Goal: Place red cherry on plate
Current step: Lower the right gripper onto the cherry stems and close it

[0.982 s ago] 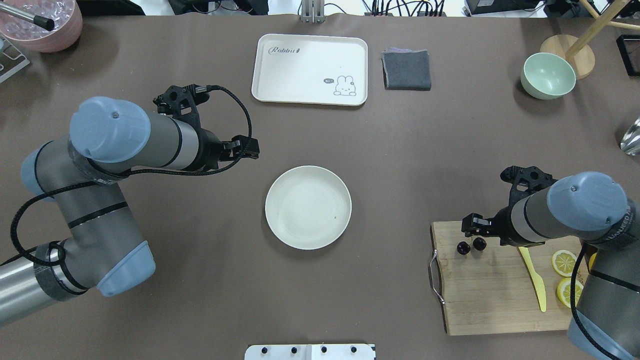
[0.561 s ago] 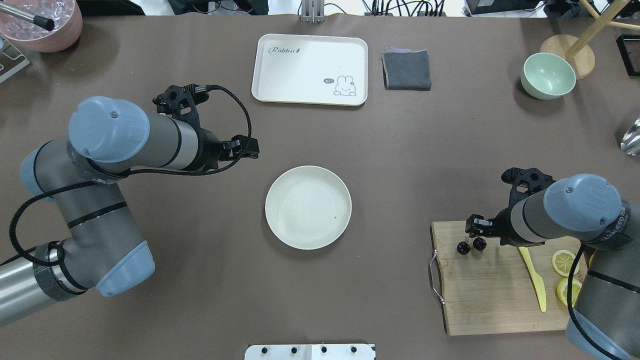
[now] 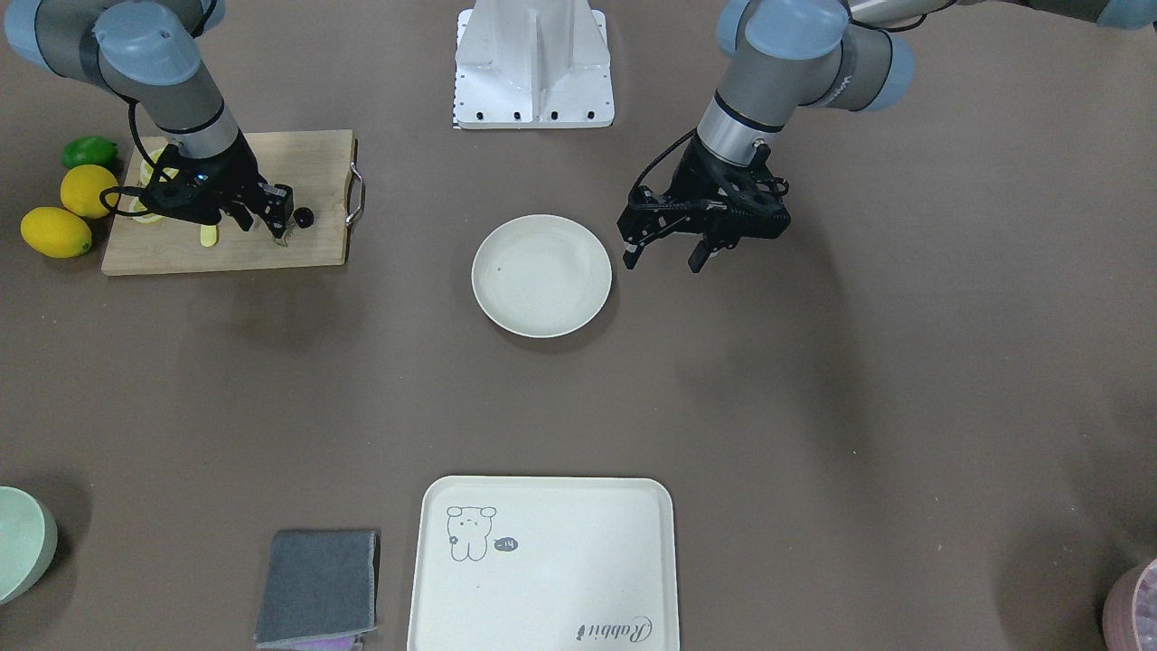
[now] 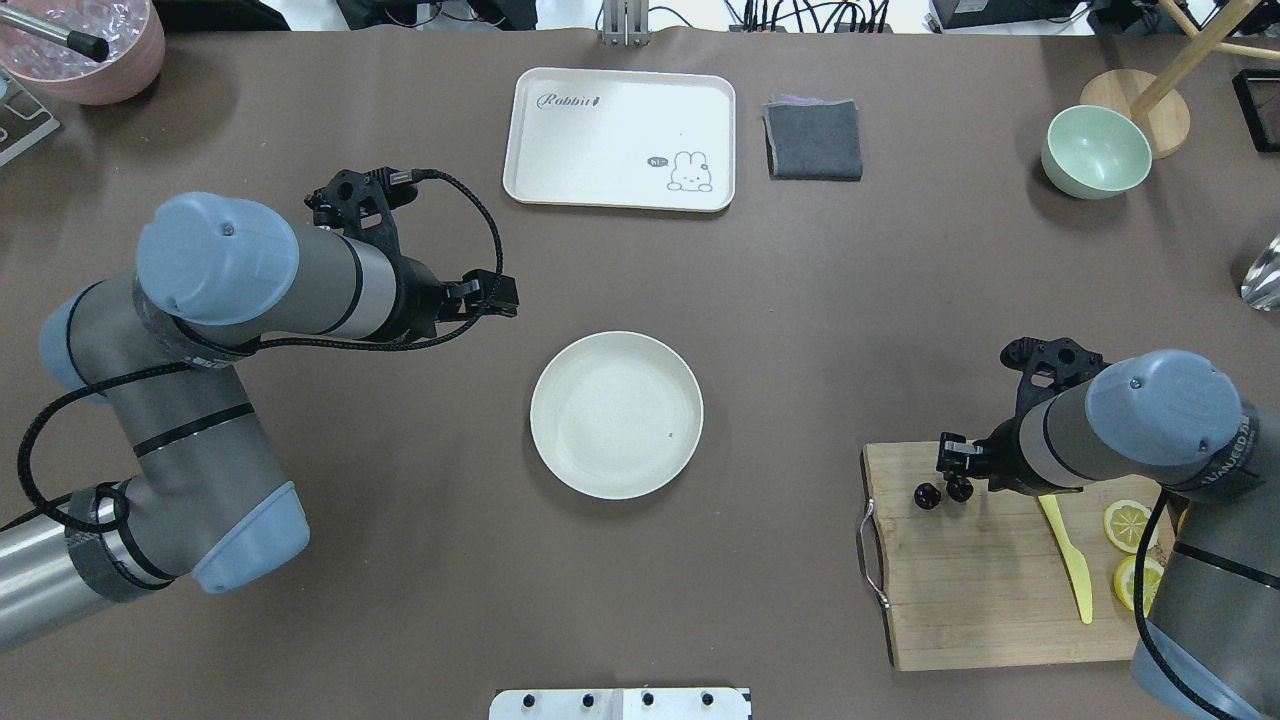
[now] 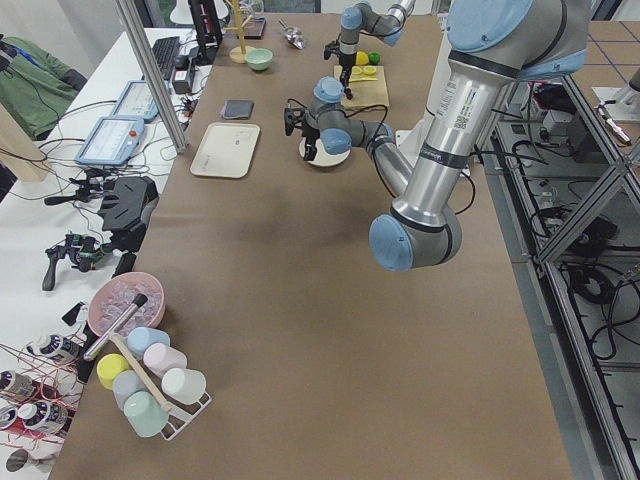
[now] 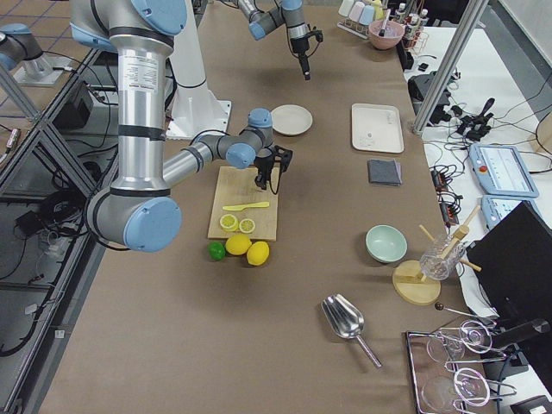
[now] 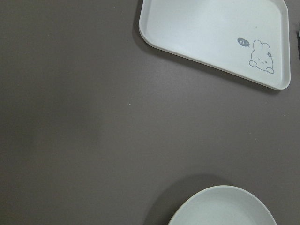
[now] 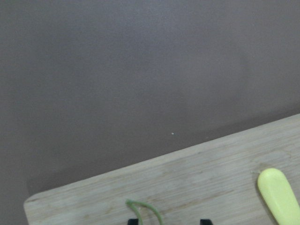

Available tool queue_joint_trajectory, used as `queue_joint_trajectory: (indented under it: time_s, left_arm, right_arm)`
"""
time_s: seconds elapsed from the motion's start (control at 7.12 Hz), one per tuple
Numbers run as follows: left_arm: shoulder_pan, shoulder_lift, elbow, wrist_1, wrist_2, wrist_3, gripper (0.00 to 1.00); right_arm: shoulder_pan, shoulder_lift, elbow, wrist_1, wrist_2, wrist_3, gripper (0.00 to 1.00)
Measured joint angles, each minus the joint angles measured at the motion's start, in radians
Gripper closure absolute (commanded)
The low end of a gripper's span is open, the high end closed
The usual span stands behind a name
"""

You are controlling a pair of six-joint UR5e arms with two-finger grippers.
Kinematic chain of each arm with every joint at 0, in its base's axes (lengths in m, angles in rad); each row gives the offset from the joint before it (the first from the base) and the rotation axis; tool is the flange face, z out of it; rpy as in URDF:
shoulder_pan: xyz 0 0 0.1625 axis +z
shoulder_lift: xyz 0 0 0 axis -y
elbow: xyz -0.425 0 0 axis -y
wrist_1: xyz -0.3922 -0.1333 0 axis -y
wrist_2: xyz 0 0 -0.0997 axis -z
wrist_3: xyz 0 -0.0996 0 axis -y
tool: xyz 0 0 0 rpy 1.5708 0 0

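The red cherry (image 4: pixel 942 492), a pair of tiny dark fruits, lies at the far left corner of the wooden cutting board (image 4: pixel 1000 590). My right gripper (image 4: pixel 952 468) hangs low right over it, open. In the right wrist view the green stem (image 8: pixel 143 211) curls up between the two fingertips, close to the left one. The fruits themselves are hidden there. The round cream plate (image 4: pixel 616 415) sits bare at the table's middle. My left gripper (image 4: pixel 495 295) hovers open beyond the plate's left edge, holding nothing.
A yellow knife (image 4: pixel 1070 560) and lemon slices (image 4: pixel 1128 522) share the board. Whole lemons (image 3: pixel 54 231) and a lime (image 3: pixel 90 149) lie beside it. The rabbit tray (image 4: pixel 620 138), grey cloth (image 4: pixel 813 140) and green bowl (image 4: pixel 1095 150) line the far side.
My right arm has shifted slightly, bringing the gripper lower and closer over the cherry. The cherry, plate and left arm have not moved.
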Motion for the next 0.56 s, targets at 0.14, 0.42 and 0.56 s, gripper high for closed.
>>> queue_joint_trajectory:
  time_s: [0.14, 0.42, 0.56]
  left_arm:
    - [0.000, 0.001, 0.000, 0.000, 0.000, 0.000, 0.02]
    - [-0.001, 0.001, 0.000, 0.000, 0.000, 0.000, 0.02]
    - [-0.001, 0.000, 0.000, 0.000, 0.000, 0.000, 0.02]
  right_arm:
    - [-0.009, 0.000, 0.001, 0.000, -0.001, 0.000, 0.43]
    - [-0.024, 0.001, 0.001, 0.001, -0.002, 0.000, 0.55]
    - [-0.026, 0.003, 0.001, 0.000, -0.003, 0.000, 0.79]
